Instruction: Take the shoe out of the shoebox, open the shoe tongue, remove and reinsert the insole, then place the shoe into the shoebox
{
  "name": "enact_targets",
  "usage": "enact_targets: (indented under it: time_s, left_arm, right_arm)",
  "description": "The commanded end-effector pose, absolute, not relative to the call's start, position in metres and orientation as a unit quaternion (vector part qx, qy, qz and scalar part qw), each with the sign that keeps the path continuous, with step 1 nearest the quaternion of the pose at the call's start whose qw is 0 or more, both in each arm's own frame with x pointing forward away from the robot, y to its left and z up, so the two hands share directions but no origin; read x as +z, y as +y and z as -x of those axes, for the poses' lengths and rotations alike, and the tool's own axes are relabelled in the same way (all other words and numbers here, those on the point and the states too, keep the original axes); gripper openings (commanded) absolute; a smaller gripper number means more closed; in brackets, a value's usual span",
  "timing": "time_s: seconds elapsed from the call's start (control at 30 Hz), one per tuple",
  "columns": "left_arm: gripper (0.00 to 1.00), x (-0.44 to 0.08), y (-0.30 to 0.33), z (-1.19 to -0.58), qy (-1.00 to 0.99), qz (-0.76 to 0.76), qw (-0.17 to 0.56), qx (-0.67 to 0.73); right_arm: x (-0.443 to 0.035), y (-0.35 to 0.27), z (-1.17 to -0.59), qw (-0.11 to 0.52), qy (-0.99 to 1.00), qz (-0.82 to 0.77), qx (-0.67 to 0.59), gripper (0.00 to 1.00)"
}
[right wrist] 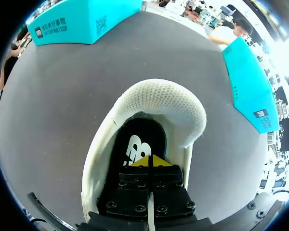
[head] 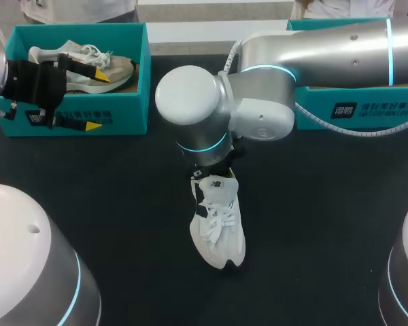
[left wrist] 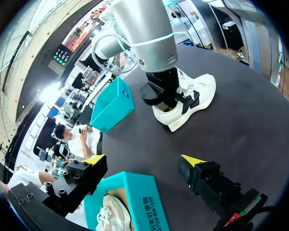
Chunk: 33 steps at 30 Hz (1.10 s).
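Head view: our right arm (head: 258, 88) stands over the heel end of a white shoe (head: 217, 224), which sits upright on its sole near the middle of the dark worktop (head: 326, 224). It is laced, with its toe pointing towards us. The arm's wrist hides the heel from above.

Right wrist view: our right gripper (right wrist: 149, 161) sits inside the white shoe's opening, its yellow tips pressed together just over the black insole (right wrist: 135, 139). We cannot tell whether the tips nip the insole's edge or merely rest above it. The padded heel collar curves around just ahead of the fingers.

Well apart from the white shoe, behind it and to its left in the head view, our left gripper (head: 95, 100) hangs with its fingers spread wide and holds nothing. It straddles the front wall of a teal shoebox (head: 122, 125). One finger is above the box's inside and the other is outside the wall, on the side nearer the white shoe. A second pale shoe (head: 88, 64) lies in that box.

Behind the white shoe and to its right stands another teal box (head: 374, 95), partly covered by our right arm.
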<state>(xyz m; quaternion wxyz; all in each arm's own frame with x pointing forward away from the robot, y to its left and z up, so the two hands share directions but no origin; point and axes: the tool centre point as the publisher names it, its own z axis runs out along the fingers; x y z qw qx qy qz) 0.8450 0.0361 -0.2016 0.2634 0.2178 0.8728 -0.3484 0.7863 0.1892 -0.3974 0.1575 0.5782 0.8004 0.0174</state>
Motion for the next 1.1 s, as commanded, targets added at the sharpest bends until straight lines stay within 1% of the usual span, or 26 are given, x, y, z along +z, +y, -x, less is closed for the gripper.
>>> enact_targets:
  time_s: [0.03, 0.37, 0.57, 0.67, 0.73, 0.8, 0.83, 1.1]
  left_arm:
    - [1.00, -0.201, 0.036, -0.844, 0.873, -0.218, 0.263, -0.347]
    - [1.00, -0.201, 0.036, -0.844, 0.873, -0.218, 0.263, -0.347]
    - [1.00, -0.201, 0.036, -0.844, 0.873, -0.218, 0.263, -0.347]
    - [1.00, -0.201, 0.036, -0.844, 0.873, -0.218, 0.263, -0.347]
    - [1.00, -0.201, 0.036, -0.844, 0.873, -0.218, 0.263, -0.347]
    - [1.00, -0.201, 0.036, -0.844, 0.873, -0.218, 0.263, -0.347]
    - [1.00, -0.201, 0.036, -0.844, 0.873, -0.218, 0.263, -0.347]
    - [1.00, -0.201, 0.036, -0.844, 0.873, -0.218, 0.263, -0.347]
  right_arm:
    - [-0.415, 0.189, -0.792, 0.137, 0.809, -0.571, 0.023, 0.00]
    - [-0.410, 0.208, -0.797, 0.126, 0.824, -0.552, 0.039, 0.00]
    - [-0.371, 0.209, -0.794, 0.096, 0.825, -0.555, 0.038, 0.00]
    - [-0.352, 0.210, -0.787, 0.065, 0.818, -0.571, 0.019, 0.00]
    - [-0.343, 0.208, -0.779, 0.027, 0.796, -0.604, -0.018, 0.00]
    - [-0.338, 0.208, -0.766, -0.029, 0.782, -0.619, -0.063, 0.00]
    - [-0.334, 0.208, -0.762, -0.013, 0.780, -0.623, -0.063, 0.00]
    - [-0.334, 0.208, -0.762, -0.013, 0.780, -0.623, -0.063, 0.00]
